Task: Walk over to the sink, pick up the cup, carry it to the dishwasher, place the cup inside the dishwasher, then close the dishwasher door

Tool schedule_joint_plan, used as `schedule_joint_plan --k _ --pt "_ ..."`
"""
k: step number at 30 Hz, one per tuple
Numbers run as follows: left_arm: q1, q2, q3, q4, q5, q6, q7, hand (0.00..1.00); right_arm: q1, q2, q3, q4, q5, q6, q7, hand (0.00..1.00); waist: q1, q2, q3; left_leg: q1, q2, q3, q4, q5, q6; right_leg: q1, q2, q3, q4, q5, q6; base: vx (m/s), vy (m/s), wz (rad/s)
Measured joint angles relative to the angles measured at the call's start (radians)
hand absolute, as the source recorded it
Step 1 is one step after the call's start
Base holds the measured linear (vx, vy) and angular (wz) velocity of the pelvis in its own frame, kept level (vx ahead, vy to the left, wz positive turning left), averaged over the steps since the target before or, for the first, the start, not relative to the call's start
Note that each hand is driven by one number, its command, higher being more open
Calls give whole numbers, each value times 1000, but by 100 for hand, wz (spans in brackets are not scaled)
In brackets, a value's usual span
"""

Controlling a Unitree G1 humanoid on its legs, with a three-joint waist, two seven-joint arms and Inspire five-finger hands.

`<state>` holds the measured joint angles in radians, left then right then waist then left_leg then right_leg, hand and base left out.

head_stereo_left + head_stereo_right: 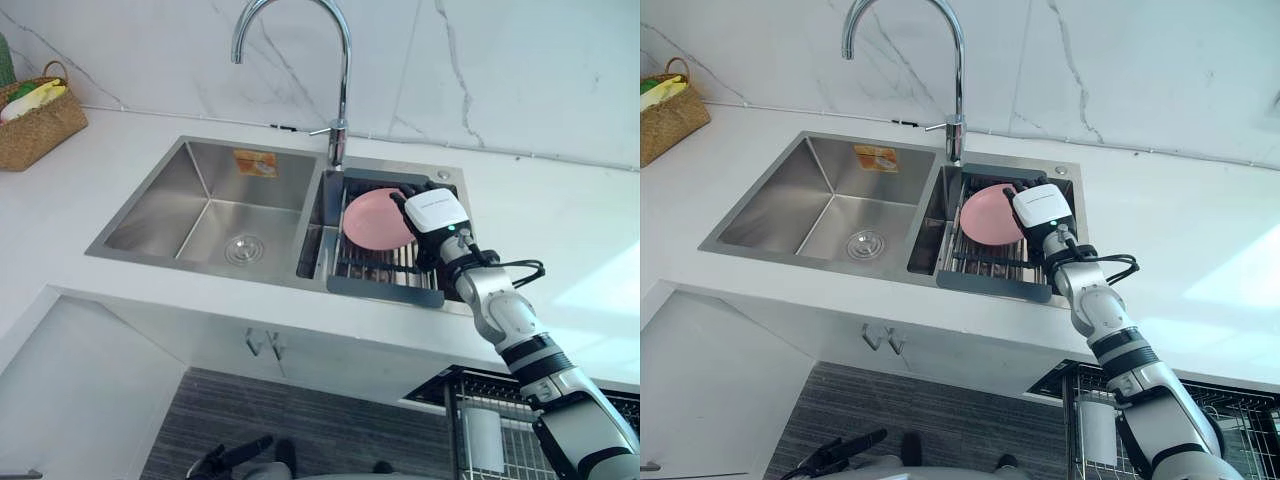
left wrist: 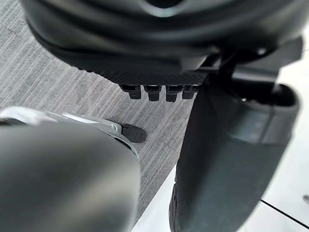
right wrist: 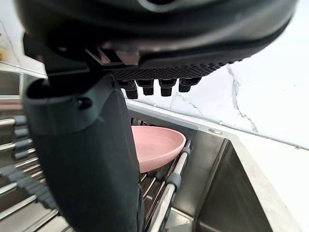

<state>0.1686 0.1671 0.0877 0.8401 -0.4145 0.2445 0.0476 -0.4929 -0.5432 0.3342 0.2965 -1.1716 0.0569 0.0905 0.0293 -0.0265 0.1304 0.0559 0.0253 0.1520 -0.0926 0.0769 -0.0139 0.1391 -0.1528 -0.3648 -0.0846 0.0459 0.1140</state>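
Observation:
A pink cup [image 1: 372,218] lies tilted on the dark dish rack [image 1: 385,283] in the sink's right basin. My right hand [image 1: 435,212], with its white cover on top, hovers over the rack just right of the cup. In the right wrist view its thumb [image 3: 87,154] hangs down in front of the pink cup [image 3: 161,145], and the fingers stay straight with nothing held. My left hand [image 1: 228,457] hangs low over the grey floor with relaxed fingers, holding nothing.
The steel left basin [image 1: 215,215] holds only its drain. A tall curved faucet [image 1: 340,90] rises behind the divider. A wicker basket [image 1: 35,115] stands on the white counter at far left. A wire dishwasher rack [image 1: 500,420] is pulled out at lower right.

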Motion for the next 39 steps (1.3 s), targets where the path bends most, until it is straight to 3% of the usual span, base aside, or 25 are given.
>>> schedule_joint_plan --k 11,21,33,39 --pt "-1 6 -21 1 -19 8 19 100 8 -1 42 21 -12 -29 -4 100 -3 -1 -4 1 3 -4 -1 -2 -3 2 3 -6 -3 1 -2 -27 3 2" --pt "-2 7 -25 2 -18 5 37 100 7 6 65 121 -94 -29 -109 100 6 -3 -6 0 1 -20 -1 -1 -1 12 2 -25 -4 1 -1 0 6 5" --pt "0 8 -23 30 -14 -16 41 100 -10 36 65 201 -136 49 -225 100 9 -4 -7 0 -7 -44 -1 4 3 22 -3 -52 -5 0 1 -3 12 5" --pt "0 8 -23 30 -14 -19 41 100 -12 44 65 226 -135 60 -238 100 11 -4 -7 -6 -8 -57 -1 5 3 24 -3 -66 -5 -1 1 -2 14 7"
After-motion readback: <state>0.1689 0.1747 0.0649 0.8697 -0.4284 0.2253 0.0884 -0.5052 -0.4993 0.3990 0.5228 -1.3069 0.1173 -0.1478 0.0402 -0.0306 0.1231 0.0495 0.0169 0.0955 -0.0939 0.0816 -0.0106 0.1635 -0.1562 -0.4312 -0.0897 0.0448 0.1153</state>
